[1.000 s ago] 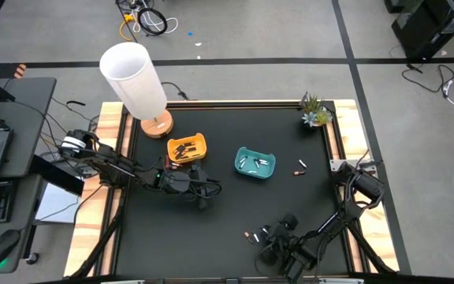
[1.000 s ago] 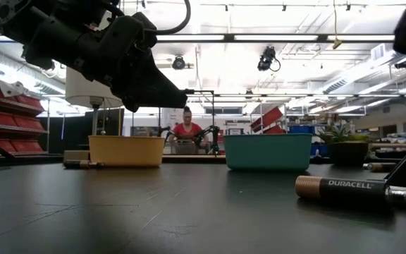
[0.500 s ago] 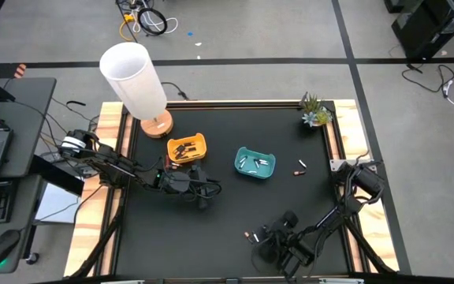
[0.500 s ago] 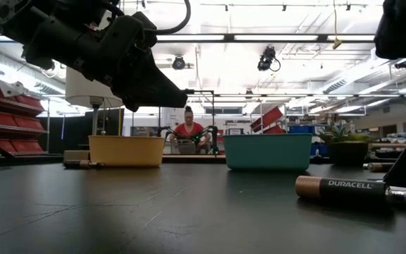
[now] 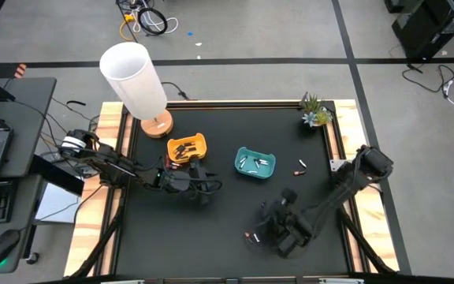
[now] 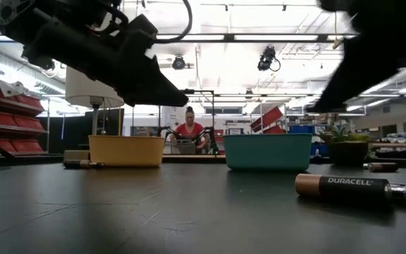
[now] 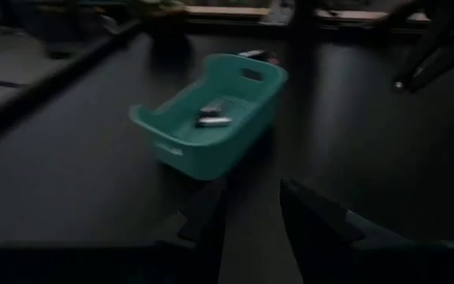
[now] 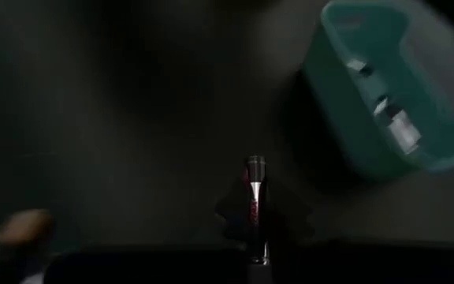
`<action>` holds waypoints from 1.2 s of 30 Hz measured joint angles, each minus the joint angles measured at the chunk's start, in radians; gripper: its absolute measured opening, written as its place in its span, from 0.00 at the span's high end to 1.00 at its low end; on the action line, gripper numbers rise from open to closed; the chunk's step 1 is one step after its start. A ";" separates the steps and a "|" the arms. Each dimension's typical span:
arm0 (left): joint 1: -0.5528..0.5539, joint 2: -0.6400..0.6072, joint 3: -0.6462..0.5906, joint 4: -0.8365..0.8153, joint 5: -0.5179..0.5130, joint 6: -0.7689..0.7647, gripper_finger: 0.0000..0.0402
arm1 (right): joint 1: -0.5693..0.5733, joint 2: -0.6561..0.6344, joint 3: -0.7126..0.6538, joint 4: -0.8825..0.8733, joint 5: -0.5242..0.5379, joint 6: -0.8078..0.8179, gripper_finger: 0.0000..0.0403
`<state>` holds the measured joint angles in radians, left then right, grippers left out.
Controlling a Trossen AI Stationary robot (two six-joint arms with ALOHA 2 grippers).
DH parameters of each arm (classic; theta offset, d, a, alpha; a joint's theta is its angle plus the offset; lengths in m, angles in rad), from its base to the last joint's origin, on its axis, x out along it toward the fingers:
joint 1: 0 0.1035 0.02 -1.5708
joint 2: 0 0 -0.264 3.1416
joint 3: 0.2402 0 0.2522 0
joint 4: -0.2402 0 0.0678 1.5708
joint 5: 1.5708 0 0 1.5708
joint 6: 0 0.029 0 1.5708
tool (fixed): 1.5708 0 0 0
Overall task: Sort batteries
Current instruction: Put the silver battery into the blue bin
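Right gripper (image 8: pixel 252 237), near the teal tray (image 8: pixel 404 102), pinches a battery (image 8: pixel 254 197) lengthwise, likely for sorting. Left gripper (image 7: pixel 251 213), fingers apart and empty, waits beside the yellow tray (image 5: pixel 187 147).

Matt black table (image 5: pixel 227 221); seemingly smooth plastic trays (image 5: pixel 255 163).

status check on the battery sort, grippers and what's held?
Right gripper shut on a battery, lifted near the teal tray. Left gripper open, empty, beside the yellow tray. Nothing blocking.

Teal tray (image 5: pixel 255 162), yellow tray (image 5: pixel 187 147), black table (image 5: pixel 227 126), white lampshade (image 5: pixel 132 77)
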<state>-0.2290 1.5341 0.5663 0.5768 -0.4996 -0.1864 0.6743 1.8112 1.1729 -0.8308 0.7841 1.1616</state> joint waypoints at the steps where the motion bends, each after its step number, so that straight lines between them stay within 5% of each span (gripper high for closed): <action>1: 0.005 0.000 0.000 0.000 -0.022 0.003 0.66 | -0.024 -0.011 -0.001 -0.007 0.000 -0.055 0.97; 13: 0.100 0.000 0.000 0.086 -0.142 0.230 0.66 | -0.175 -0.366 -0.009 0.026 0.051 -0.707 0.97; 20: 0.171 0.000 0.000 0.230 -0.224 0.396 0.66 | -0.283 -0.583 -0.220 0.196 0.061 -0.877 0.97; 29: 0.274 0.000 0.000 0.297 -0.228 0.444 0.66 | -0.643 -0.798 -0.541 0.625 -0.397 -1.138 0.97; 36: 0.307 0.000 0.000 0.302 -0.222 0.438 0.66 | -0.876 -0.721 -0.626 0.692 -0.811 -1.162 0.97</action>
<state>0.0781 1.5340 0.5663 0.8783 -0.7212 0.2516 -0.2016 1.0906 0.5470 -0.1385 -0.0271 -0.0001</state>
